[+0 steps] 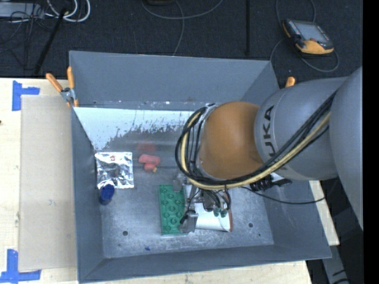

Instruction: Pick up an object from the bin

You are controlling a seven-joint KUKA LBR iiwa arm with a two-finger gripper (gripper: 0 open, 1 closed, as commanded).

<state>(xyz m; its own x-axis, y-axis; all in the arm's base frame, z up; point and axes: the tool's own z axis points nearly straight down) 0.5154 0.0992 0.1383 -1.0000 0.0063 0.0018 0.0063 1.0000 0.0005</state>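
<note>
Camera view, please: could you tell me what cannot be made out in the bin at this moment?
White thing beside the green plate: the gripper covers its left part, so its kind is unclear.
Green plate: the gripper hides part of its right edge.
Bin floor at the right: hidden by the arm.
Pink thing and blue thing at the left: too small to name.

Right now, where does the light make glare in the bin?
In the camera view, bright glare lies along the back wall of the bin, the silver foil pouch glints, and the green studded plate beside the gripper looks matt.
</note>
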